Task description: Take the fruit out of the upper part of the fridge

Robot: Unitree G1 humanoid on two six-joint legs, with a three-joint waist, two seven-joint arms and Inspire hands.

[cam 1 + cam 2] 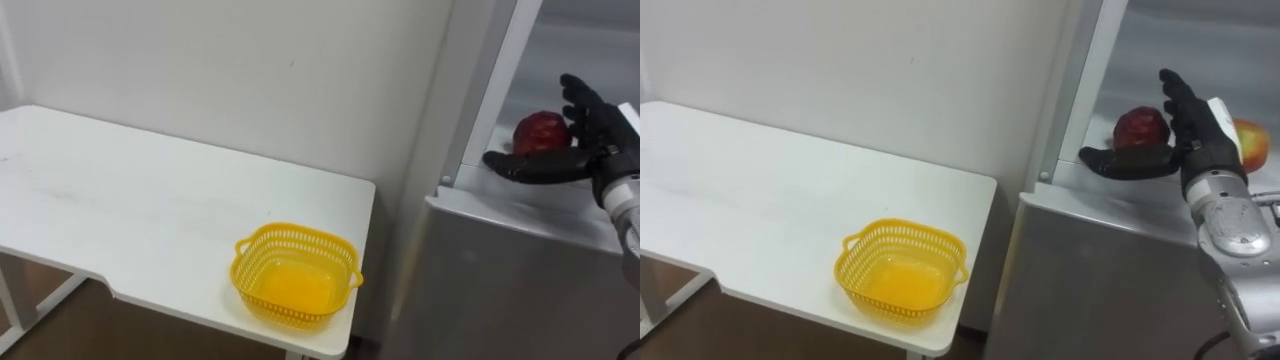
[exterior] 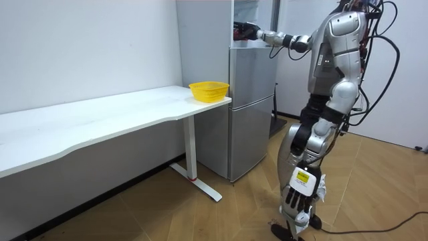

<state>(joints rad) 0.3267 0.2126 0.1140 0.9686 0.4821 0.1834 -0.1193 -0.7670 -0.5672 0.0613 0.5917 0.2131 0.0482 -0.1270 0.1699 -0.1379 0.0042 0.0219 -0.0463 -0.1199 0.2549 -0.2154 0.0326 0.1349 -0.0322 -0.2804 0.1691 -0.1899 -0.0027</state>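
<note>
Red apple (image 1: 1139,127) just beside right hand (image 1: 1189,138)

You have bright, even light from above: the white table (image 1: 150,210) glows pale, the yellow basket (image 1: 296,275) casts just a faint soft shadow beneath itself, and the grey fridge (image 1: 500,280) front carries a dull sheen.

Standing upright, torso leaned slightly back. Right arm stretched forward at shoulder height, elbow slightly bent. At its end, right hand (image 1: 1188,140) upright, fingers straight and spread, thumb stuck out level toward the left. Left arm down at the side, left hand (image 2: 354,112) by the hip.
</note>
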